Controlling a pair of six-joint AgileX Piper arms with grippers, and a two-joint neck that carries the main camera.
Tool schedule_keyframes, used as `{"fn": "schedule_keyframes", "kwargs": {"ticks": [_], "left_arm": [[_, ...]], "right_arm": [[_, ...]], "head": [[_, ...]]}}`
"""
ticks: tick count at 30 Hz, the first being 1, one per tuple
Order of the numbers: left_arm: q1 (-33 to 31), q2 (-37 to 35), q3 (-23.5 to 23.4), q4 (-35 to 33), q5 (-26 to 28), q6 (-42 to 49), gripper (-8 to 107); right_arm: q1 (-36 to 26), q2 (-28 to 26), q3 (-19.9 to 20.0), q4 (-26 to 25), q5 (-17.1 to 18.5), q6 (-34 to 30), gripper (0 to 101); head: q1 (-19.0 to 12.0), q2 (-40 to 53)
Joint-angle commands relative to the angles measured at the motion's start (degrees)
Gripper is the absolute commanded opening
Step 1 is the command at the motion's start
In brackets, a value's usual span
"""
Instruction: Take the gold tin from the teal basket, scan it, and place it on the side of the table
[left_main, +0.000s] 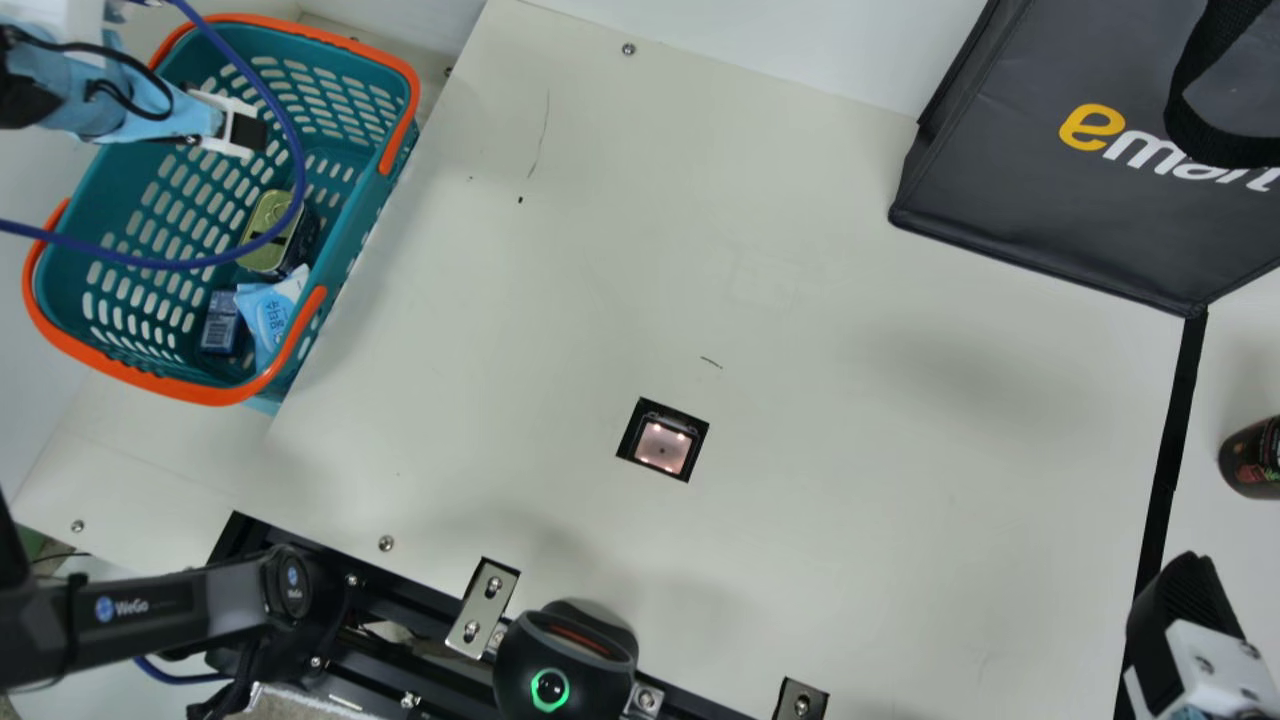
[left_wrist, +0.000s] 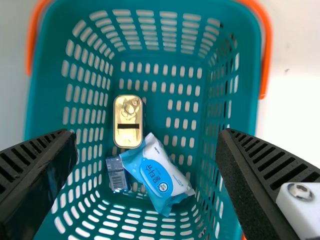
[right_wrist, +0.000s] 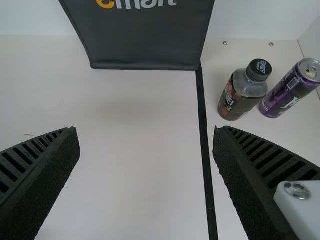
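My left gripper (left_main: 245, 130) hangs over the teal basket (left_main: 150, 225) at the main view's upper left, above the gold tin (left_main: 268, 225). In the left wrist view that gripper (left_wrist: 147, 155) is open, its fingers wide apart with nothing held. The gold tin (left_wrist: 128, 121) lies on the floor of the basket (left_wrist: 170, 55), beside a blue-and-white packet and a small dark blue box. My right gripper (left_main: 1185, 610) is at the main view's lower right; its own wrist view shows the gripper (right_wrist: 146, 155) open and holding nothing over the table.
A square scanner window (left_main: 663, 443) is set into the table (left_main: 800, 560). A black bag (left_main: 1080, 200) stands at the upper right. Beyond a black strip (right_wrist: 204, 120) are a bottle (right_wrist: 242, 92) and a purple can (right_wrist: 292, 89). A round black device (left_main: 565, 660) sits at the table's near edge.
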Motion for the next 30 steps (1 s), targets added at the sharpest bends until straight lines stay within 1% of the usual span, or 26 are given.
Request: {"fn": "schedule_keyframes", "kwargs": {"ticks": [1, 9, 17, 30], "left_arm": [[-0.11, 1.99, 0.6, 0.25, -1.55, 0.31, 90], [0.28, 6.99, 3.78, -0.01, -7.61, 2.0, 90], [0.97, 11.12, 5.78, -1.0, -12.63, 3.85, 90], [1.51, 17.35, 6.96, -2.08, -17.35, 5.58, 90]], "right_arm": [[0.0, 0.0, 0.0, 0.0, 0.0, 0.0, 95], [0.0, 0.0, 0.0, 0.0, 0.05, 0.0, 95], [0.0, 0.0, 0.0, 0.0, 0.05, 0.0, 95], [0.0, 0.0, 0.0, 0.0, 0.0, 0.0, 95]], "head": [[-1.66, 0.23], [-1.66, 0.23], [-1.66, 0.23], [-1.66, 0.23]]}}
